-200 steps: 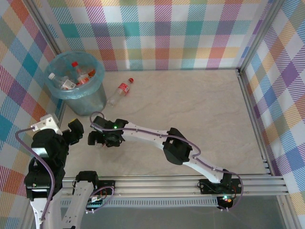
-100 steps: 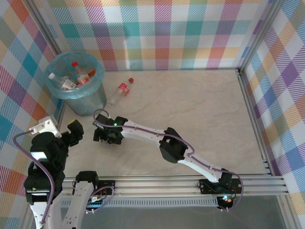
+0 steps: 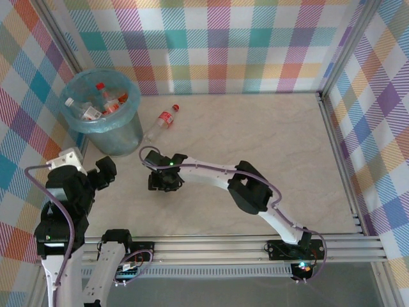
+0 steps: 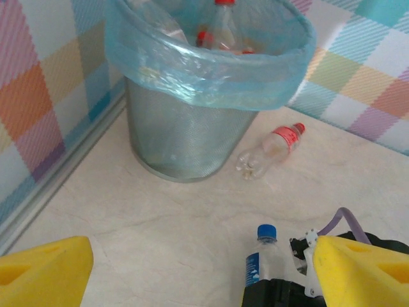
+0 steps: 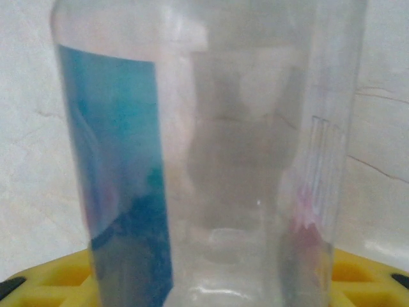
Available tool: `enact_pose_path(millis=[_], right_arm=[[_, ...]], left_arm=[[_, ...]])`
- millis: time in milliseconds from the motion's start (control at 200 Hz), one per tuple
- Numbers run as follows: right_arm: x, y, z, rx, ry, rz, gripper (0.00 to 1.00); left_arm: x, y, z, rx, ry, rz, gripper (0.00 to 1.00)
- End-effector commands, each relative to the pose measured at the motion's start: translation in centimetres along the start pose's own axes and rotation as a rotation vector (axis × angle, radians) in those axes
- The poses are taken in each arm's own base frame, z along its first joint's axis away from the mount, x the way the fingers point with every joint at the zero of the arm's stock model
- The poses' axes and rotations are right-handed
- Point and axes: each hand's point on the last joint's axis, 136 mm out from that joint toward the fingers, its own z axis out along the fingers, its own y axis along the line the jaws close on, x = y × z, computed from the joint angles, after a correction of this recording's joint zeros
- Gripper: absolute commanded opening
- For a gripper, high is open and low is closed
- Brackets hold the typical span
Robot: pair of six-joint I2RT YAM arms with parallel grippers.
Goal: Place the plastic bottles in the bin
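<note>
Pulled the right gripper (image 3: pixel 163 181) rightward across the desk (image 3: pixel 268 141) since a second ago, away from the left gripper (image 3: pixel 103 173), and clenched it on the blue-capped bottle (image 4: pixel 261 259). Held this bottle across the jaws, with the cap end turned toward the bin (image 3: pixel 124 137) as seen in the left wrist view. Found the bin far and to the left of the grip, and the red-capped bottle (image 3: pixel 160 123) lying on the desk just beside the bin, on its right. Kept the left gripper released and empty, nearer to the bin. Judged the coming move as a lift, then a carry leftward above the rim.
</note>
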Motion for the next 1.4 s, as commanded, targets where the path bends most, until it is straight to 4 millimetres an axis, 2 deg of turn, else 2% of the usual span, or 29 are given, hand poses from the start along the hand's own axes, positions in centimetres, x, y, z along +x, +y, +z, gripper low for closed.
enact_pose_path(millis=[0,50,120,215,430,615,760,905,1110,1320,1395], right_arm=[[-1.6,2.9,-6.0,-0.136,-0.120,-0.138,0.56],[-1.7,2.7,-7.6,-0.148,-0.153,-0.180,0.56],[-1.8,2.3,-10.3,-0.178,-0.219,-0.255,0.56],[-1.5,2.8,-14.0,-0.267,-0.287,-0.375,0.57],[-0.6,3.6,-20.2,-0.386,-0.364,-0.583,0.58],[-0.8,4.5,-23.8,-0.442,-0.456,-0.665,0.58],[-1.6,5.0,-25.7,-0.472,-0.513,-0.679,0.58],[-2.3,5.2,-27.1,-0.497,-0.556,-0.674,0.58],[-2.7,5.2,-27.9,-0.511,-0.581,-0.671,0.58],[-3.1,4.9,-28.4,-0.514,-0.604,-0.662,0.59],[-3.1,4.8,-28.3,-0.512,-0.604,-0.658,0.59]], left_arm=[[-1.5,-3.2,0.3,0.142,0.017,-0.047,0.88],[-1.7,-5.2,0.5,0.239,0.054,-0.060,0.88],[-2.1,-9.1,0.4,0.442,0.112,-0.083,0.88],[-3.1,-13.4,-0.2,0.674,0.178,-0.141,0.87],[-5.3,-15.5,1.8,0.719,0.225,-0.175,0.87],[-6.0,-18.6,2.3,0.818,0.316,-0.170,0.82],[-5.6,-20.0,1.9,0.873,0.352,-0.130,0.74],[-4.3,-21.0,1.4,0.908,0.425,-0.072,0.69],[-3.7,-21.5,1.2,0.920,0.436,-0.039,0.60],[-3.7,-21.8,1.5,0.917,0.431,-0.026,0.45],[-3.8,-21.9,1.7,0.908,0.425,-0.022,0.37]])
